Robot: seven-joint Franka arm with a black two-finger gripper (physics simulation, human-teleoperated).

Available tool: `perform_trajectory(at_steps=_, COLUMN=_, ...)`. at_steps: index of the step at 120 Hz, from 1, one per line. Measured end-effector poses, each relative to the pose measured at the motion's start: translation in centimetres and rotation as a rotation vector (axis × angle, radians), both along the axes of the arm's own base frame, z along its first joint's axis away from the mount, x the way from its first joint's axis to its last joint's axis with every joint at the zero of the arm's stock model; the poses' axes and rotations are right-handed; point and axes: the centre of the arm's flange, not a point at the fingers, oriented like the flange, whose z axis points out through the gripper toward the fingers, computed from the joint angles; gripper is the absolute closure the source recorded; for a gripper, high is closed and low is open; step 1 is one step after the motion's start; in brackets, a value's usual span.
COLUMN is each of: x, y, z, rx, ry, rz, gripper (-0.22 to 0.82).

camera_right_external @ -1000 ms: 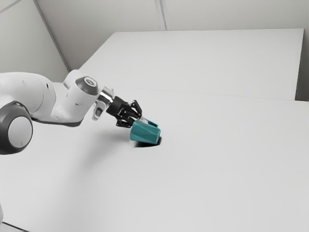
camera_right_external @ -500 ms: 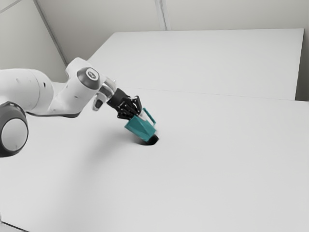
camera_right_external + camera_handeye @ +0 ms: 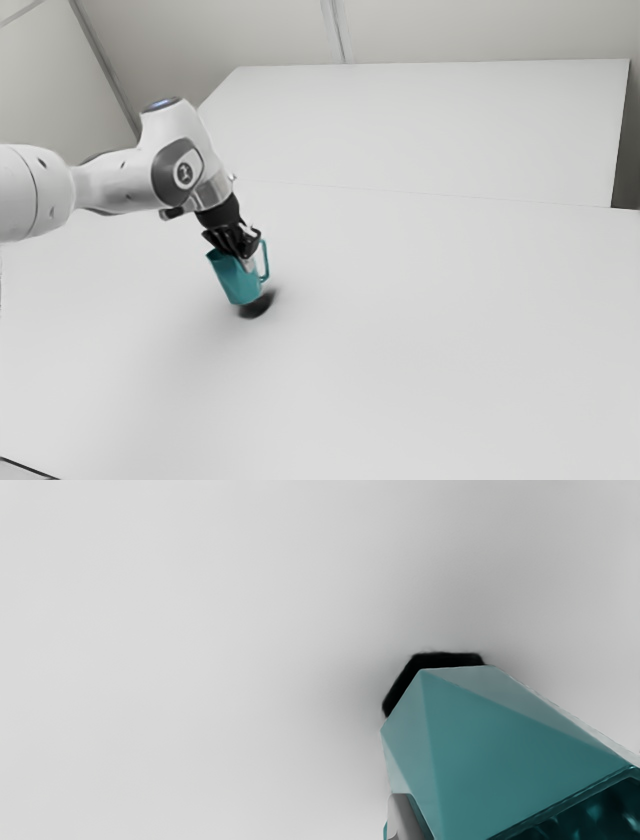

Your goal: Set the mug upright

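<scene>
We see the teal mug (image 3: 235, 278) below the gripper (image 3: 241, 257), near the middle of the white table (image 3: 420, 350). It is tilted, not fully upright: its mouth is up and leans to the exterior view's left, while its base is down, more to the exterior view's right. The handle (image 3: 266, 262) is on the side of the exterior view's right. Just under the base there is a dark shadow (image 3: 256, 306); if one edge of the base touches the table, we cannot tell.

Our fingers are closed on the mug and hold it leaning. In the wrist view one grey finger (image 3: 402, 815) lies against the flat-faced wall of the mug, at the handle's side. Where exactly the other finger presses, and how wide the two are parted, we cannot tell. The same view shows us a part of the dark inside of the mug, and its base is farther from the gripper than its mouth.

Our white arm (image 3: 125, 185) comes from the exterior view's left, and its hand points steeply down to the mug. Behind the table we see another flat white surface (image 3: 450, 130), and behind this one stands a pale wall (image 3: 480, 30).
</scene>
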Motion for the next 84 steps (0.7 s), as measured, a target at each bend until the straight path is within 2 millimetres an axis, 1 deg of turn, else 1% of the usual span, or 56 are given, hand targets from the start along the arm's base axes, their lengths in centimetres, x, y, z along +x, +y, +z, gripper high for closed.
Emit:
perform_trajectory(at_steps=14, x=-2.2, y=-0.4, z=-0.9, rx=0.013, ry=0.003, rz=-0.016, gripper=0.79)
perform_trajectory(at_steps=23, x=-3.0, y=-1.0, z=-1.4, rx=0.018, ry=-0.004, rz=-0.028, gripper=0.79)
perform_trajectory(at_steps=32, x=-3.4, y=-1.5, z=-1.9, rx=0.026, ry=-0.021, rz=-0.04, gripper=0.79)
perform_trajectory(at_steps=53, x=-3.6, y=-1.9, z=-2.8, rx=0.077, ry=-0.08, rz=-0.083, gripper=0.79)
perform_trajectory(at_steps=76, x=-3.4, y=-2.0, z=-2.8, rx=0.13, ry=-0.134, rz=-0.132, gripper=0.79)
perform_trajectory(at_steps=84, x=-3.7, y=-2.1, z=-3.3, rx=0.137, ry=-0.137, rz=-0.139, gripper=0.79)
